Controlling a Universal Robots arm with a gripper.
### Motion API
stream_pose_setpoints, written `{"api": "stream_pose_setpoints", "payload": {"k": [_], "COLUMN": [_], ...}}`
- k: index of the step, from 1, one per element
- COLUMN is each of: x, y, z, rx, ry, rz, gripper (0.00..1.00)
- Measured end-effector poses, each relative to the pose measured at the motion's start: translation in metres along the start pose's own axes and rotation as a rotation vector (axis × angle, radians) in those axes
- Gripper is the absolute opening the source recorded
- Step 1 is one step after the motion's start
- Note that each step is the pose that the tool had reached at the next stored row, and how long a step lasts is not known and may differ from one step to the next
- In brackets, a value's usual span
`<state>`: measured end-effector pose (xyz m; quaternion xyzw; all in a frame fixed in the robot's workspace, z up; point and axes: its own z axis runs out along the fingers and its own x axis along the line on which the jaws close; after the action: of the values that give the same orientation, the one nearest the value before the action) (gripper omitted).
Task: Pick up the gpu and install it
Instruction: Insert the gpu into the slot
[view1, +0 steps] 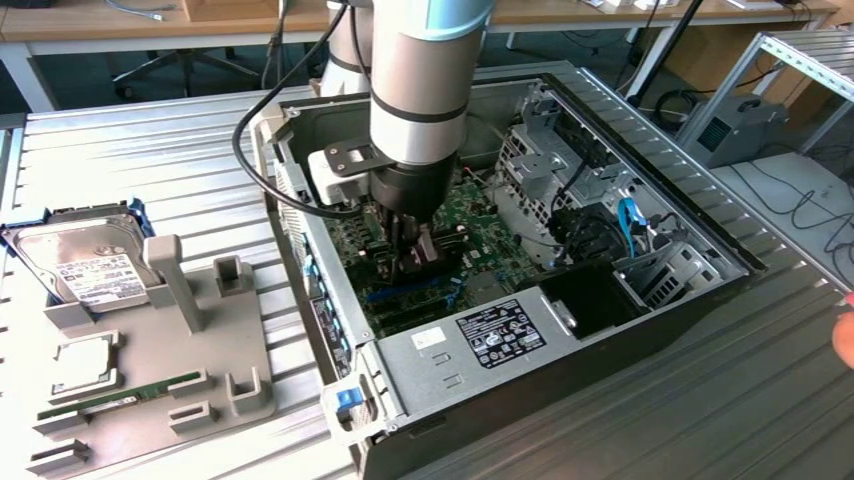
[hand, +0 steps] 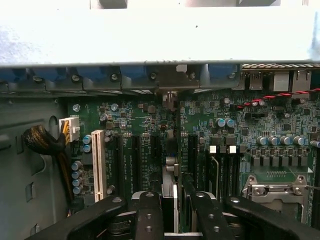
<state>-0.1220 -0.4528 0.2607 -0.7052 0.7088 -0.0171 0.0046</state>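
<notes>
Where the computer case (view1: 694, 290) lies open on its side on the ribbed metal table (view1: 160, 170), the robot arm (view1: 420, 80) reaches straight down into it. Inside the case, the green motherboard (hand: 150, 130) fills the floor, with a row of long black expansion slots and one white slot (hand: 98, 165) running across it. A metal drive cage (view1: 534, 160) stands in the case just beside the arm, and a power supply with a black label (view1: 501, 335) occupies the near end of the case.

The gripper (hand: 175, 212) is low over the slots in the middle of the motherboard. Its fingers (hand: 148, 215) stand partly closed, one on each side of the gpu (hand: 170, 185), and they hold it on edge. The gpu stands upright and in line with the slots, its lower edge at a black slot; whether it is fully seated cannot be told. Its silver end bracket (hand: 169, 97) points toward the rear wall of the case.

Outside the case, close beside it, a grey parts holder (view1: 147, 370) rests on the table. It carries a silver hard drive with a white label (view1: 87, 265) and a narrow green memory stick (view1: 120, 395).
</notes>
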Motion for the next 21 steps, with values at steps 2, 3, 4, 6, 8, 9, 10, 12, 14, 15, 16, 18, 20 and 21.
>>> {"api": "stream_pose_setpoints", "payload": {"k": [2, 3, 4, 6, 8, 9, 10, 12, 14, 15, 16, 18, 20, 21], "x": [-0.0001, -0.0001, -0.0002, -0.0002, -0.0002, -0.0002, -0.0002, -0.0002, -0.0004, -0.0004, -0.0004, -0.0004, -0.0004, -0.0005], "y": [0.0000, 0.0000, 0.0000, 0.0000, 0.0000, 0.0001, 0.0000, 0.0001, 0.0001, 0.0001, 0.0001, 0.0002, 0.0002, 0.0002], "z": [0.0000, 0.0001, 0.0005, 0.0013, 0.0019, 0.0022, 0.0023, 0.0027, 0.0036, 0.0039, 0.0047, 0.0057, 0.0076, 0.0078], "rx": [0.0001, 0.0001, 0.0001, 0.0001, 0.0001, 0.0000, 0.0000, 0.0001, 0.0002, 0.0001, 0.0001, 0.0000, -0.0002, 0.0000], "ry": [-0.0002, -0.0001, -0.0003, -0.0002, -0.0001, 0.0000, 0.0000, -0.0002, -0.0003, -0.0002, -0.0002, 0.0000, 0.0003, 0.0000], "rz": [-0.005, -0.005, -0.005, -0.005, -0.005, -0.005, -0.005, -0.005, -0.005, -0.005, -0.005, -0.005, -0.005, -0.005], "gripper": [0.27, 0.27, 0.27, 0.27, 0.27, 0.27, 0.27, 0.27, 0.27, 0.27, 0.27, 0.27, 0.27, 0.27]}}
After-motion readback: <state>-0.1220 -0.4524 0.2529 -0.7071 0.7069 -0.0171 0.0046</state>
